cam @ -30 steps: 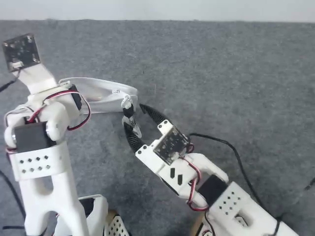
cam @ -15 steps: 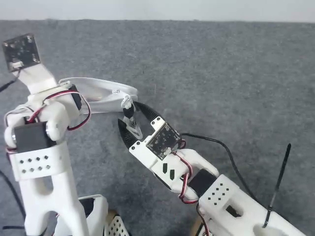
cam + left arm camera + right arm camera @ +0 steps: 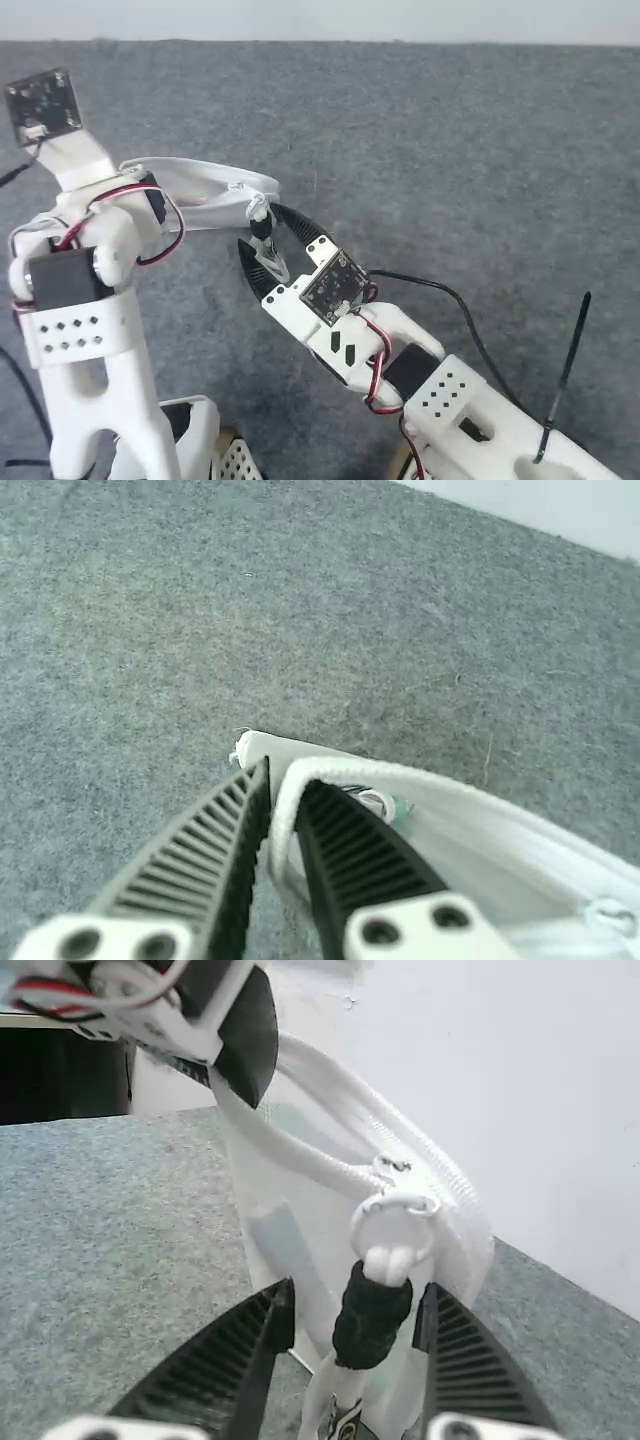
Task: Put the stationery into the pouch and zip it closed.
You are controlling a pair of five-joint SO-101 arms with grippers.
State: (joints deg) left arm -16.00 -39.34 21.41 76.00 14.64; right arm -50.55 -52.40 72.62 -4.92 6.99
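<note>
1. Pinched between left gripper's (image 3: 279, 780) ribbed black fingers: rim of soft white pouch (image 3: 500, 825).
2. Hanging between right gripper's (image 3: 355, 1302) spread fingers, untouched: knobbly black zipper pull (image 3: 371, 1322).
3. Beyond both fingertips: open grey felt table (image 3: 480, 150).

Nothing legible anywhere; the small dark mark (image 3: 343, 1418) on the pouch (image 3: 275, 1230) is too blurred to read.

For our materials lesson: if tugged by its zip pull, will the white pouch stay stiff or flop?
Probably flops: the pouch looks like thin fabric, its rim curving loosely from the left gripper that pinches it. Likely light, as one pinch keeps it upright. The zip pull dangles, so it may swing.
</note>
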